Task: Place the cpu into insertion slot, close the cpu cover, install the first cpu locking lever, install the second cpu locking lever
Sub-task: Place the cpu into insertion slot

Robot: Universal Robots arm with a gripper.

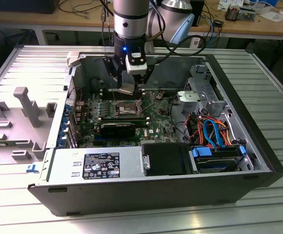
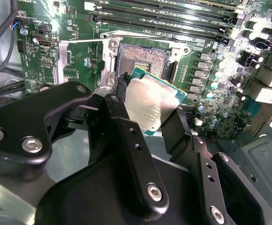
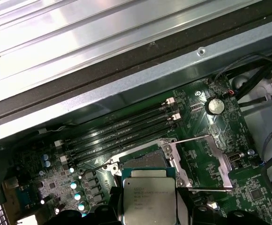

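Jaws clamping cpu [image 2: 152,105], insertion slot [image 2: 143,58] partly hidden

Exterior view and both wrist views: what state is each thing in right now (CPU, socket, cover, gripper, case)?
cpu: held off the board, close over the socket, not seated.
insertion slot: empty, dark centre exposed.
cpu cover: swung open, lying beside the socket.
gripper: shut on the cpu's edges.
computer case: lying on its side, side panel off, inside exposed.
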